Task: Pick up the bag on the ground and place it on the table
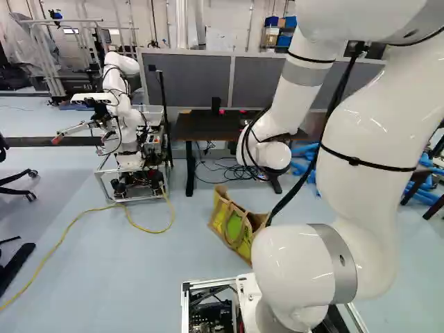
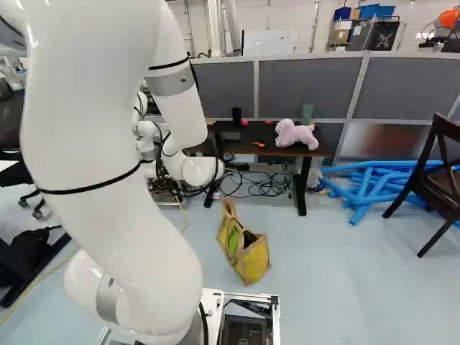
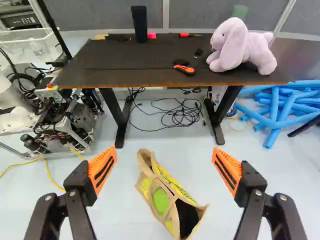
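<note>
In the wrist view my gripper (image 3: 164,159) stands wide open, its orange pads far apart with nothing gripped. Both base views hide it behind the arm. The tan bag (image 3: 160,200), with yellow and green patches, shows on the floor between and beyond the fingers, untouched. Its top gapes and a handle loops over its side. In the left base view the bag (image 1: 236,225) lies left of my arm; the right base view has the bag (image 2: 253,260) to the arm's right. Beyond it stands the dark table (image 3: 125,62), its top above floor level.
On the table are a pink plush toy (image 3: 240,45), a black upright object (image 3: 140,23) and an orange-handled tool (image 3: 184,69). Cables (image 3: 175,115) lie beneath. Blue tubes (image 2: 370,183) and a dark chair (image 2: 438,169) stand right. Another robot (image 1: 123,118) is left, with a yellow cable (image 1: 69,225).
</note>
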{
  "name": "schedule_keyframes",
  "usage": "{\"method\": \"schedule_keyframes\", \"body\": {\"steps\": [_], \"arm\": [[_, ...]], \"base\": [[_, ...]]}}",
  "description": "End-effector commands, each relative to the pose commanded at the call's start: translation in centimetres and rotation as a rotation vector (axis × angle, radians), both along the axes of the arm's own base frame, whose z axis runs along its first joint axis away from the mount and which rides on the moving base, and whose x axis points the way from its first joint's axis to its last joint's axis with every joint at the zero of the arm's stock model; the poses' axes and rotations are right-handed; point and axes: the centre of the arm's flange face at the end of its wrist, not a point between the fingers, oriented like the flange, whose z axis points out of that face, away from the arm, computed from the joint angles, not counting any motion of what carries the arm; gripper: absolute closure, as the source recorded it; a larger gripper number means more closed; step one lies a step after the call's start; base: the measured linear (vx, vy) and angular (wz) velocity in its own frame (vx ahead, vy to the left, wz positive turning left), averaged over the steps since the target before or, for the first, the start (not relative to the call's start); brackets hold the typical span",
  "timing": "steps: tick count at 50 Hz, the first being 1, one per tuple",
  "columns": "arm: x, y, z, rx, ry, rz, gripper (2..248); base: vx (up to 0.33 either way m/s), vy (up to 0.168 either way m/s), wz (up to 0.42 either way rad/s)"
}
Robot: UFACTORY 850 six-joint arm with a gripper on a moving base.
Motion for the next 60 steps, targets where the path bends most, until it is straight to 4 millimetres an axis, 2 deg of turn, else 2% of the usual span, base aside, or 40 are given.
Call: {"method": "schedule_keyframes", "body": {"steps": [50,60], "arm": [[9.6,-4.6,-7.3,0.021,0.146,-0.070,3],[11.1,-3.9,-9.1,0.016,0.207,-0.016,3]], "base": [[0.000,0.000,0.000],[0.000,0.000,0.000]]}}
